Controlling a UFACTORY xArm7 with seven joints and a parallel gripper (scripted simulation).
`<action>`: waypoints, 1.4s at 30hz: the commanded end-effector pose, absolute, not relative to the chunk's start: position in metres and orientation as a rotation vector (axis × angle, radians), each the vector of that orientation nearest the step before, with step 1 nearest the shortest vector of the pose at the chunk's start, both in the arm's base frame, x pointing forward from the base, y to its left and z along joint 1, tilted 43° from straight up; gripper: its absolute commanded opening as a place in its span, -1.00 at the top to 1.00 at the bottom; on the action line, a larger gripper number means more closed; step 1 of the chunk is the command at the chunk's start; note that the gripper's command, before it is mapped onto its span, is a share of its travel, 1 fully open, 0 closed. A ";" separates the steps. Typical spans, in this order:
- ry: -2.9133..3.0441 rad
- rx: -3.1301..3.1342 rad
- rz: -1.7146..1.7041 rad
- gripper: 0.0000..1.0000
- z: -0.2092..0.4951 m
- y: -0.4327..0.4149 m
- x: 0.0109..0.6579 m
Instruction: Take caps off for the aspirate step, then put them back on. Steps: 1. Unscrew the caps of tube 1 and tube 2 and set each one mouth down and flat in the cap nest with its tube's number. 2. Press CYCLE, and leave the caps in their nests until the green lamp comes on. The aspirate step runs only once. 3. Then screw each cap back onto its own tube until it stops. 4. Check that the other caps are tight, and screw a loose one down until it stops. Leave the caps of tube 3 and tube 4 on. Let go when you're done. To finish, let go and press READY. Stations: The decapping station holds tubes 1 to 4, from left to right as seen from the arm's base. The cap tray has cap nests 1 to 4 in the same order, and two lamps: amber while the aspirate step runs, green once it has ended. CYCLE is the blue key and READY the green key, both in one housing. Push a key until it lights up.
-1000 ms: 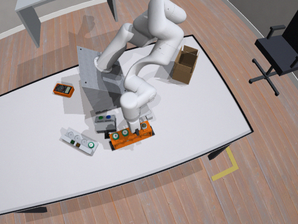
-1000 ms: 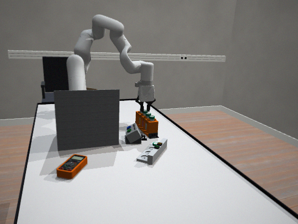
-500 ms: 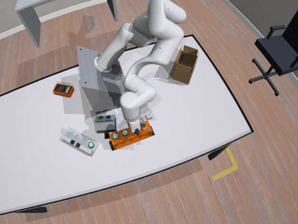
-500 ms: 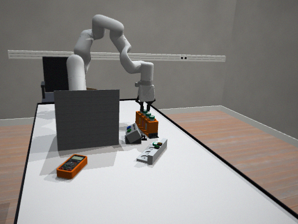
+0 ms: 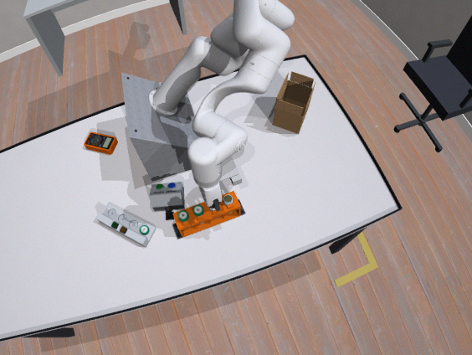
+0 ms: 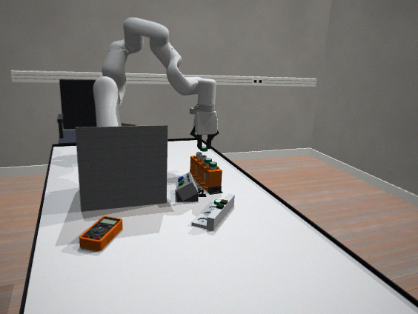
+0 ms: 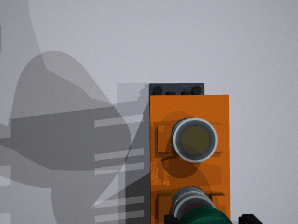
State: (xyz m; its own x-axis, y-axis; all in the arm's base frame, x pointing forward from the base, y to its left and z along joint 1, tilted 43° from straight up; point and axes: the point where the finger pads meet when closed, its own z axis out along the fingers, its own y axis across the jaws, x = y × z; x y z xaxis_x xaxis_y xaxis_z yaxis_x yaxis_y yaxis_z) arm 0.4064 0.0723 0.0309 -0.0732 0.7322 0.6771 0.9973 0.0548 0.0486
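Note:
The orange decapping station (image 5: 197, 226) (image 6: 213, 178) (image 7: 162, 107) stands near the table's front edge. Tube 1 (image 5: 228, 199) (image 7: 195, 139) is open, with no cap on it. Its green cap (image 5: 144, 229) lies in the end nest of the white cap tray (image 5: 110, 221) (image 6: 205, 221). My gripper (image 5: 215, 205) (image 6: 204, 144) (image 7: 207, 220) is shut on tube 2's green cap (image 6: 204, 149) (image 7: 205, 218) and holds it just above tube 2's bare threaded neck (image 7: 190, 199). Tubes 3 (image 5: 197, 210) and 4 (image 5: 182, 216) wear their caps. The tray's lamps (image 5: 119, 227) look dark.
The grey key housing (image 5: 167, 198) (image 6: 187, 192) with the blue key (image 5: 171, 185) and green key (image 5: 159, 187) sits beside the station. A grey upright panel (image 5: 142, 105) (image 6: 122, 166), an orange multimeter (image 5: 100, 142) (image 6: 101, 232) and a cardboard box (image 5: 293, 105) also stand on the table.

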 end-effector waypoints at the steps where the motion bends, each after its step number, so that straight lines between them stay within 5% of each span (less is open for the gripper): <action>1: -2.021 -1.588 -0.791 1.00 0.021 0.059 0.404; 13: -2.528 -0.970 -0.987 1.00 -0.027 0.007 0.391; 42: -2.529 -0.970 -0.985 1.00 -0.166 -0.144 0.352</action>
State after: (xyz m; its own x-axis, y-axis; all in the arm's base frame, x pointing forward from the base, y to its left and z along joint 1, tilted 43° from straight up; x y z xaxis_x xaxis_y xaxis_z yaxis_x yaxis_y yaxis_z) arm 0.3535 -0.1248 -0.1503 -0.7431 0.4920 0.4536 0.6692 0.5481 0.5018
